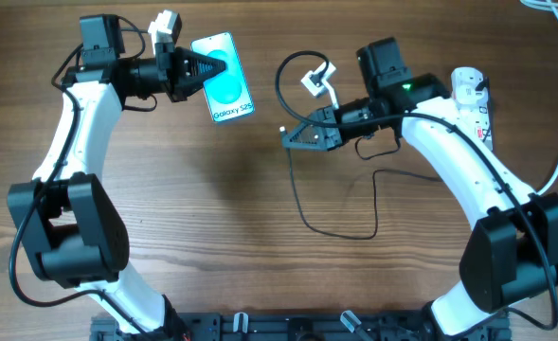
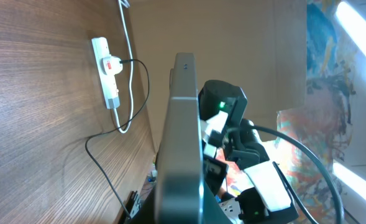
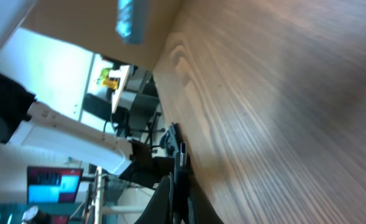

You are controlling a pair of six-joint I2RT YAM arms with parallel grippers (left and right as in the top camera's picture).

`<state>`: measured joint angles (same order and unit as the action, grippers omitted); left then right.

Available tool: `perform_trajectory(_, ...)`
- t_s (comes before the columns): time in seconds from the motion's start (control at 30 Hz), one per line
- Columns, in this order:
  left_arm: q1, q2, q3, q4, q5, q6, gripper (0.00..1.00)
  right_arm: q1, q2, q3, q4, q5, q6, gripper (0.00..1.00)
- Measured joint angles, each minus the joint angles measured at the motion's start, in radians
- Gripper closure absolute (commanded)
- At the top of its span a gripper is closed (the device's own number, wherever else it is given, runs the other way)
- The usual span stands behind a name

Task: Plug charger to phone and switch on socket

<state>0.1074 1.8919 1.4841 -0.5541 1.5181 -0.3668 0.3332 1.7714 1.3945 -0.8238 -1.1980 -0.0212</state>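
Nearest the overhead lens stand the arm links (image 1: 70,237), rising above the bench (image 1: 241,189). At upper left, the left end effector (image 1: 206,68) is clamped on one long side of the phone (image 1: 225,80), screen up. The phone's free short edge, below the "Galaxy S25" text, points toward the bottom of the overhead view. Near mid-bench and well apart from the phone, the right end effector (image 1: 296,137) has its jaws together, apparently pinched on the plug end of the charger (image 1: 302,210). The slack black cable loops over the wood toward the socket (image 1: 466,87), which is partly hidden under the right arm.

Left wrist view: the phone (image 2: 181,143) fills the centre edge-on, a thin dark profile. Whether it rests on the bench cannot be told. Beyond it lies the socket (image 2: 105,68) with its red switch (image 2: 110,64), the charger (image 2: 108,177) entering an outlet, and the white cord (image 2: 128,28) leaving the far end.

Right wrist view: the right end effector (image 3: 178,179) narrows to a closed dark wedge over blurred wood grain. What it pinches is not resolved here.

Handling, as judgement: the phone is rigid, smooth and breakable, so it is best gripped across its long edges with the port end clear. The charger is light and limp, so take it by the stiff plug body just behind the tip. The socket is light and may slide when the switch is pressed
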Motion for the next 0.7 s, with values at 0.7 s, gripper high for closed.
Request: perform_trajectory(0.7, -0.087, 0.000, 0.000, 0.009, 0.003, 0.007, 0.96, 0.111, 0.000, -0.001, 0.205, -0.058, 0.153, 0.95)
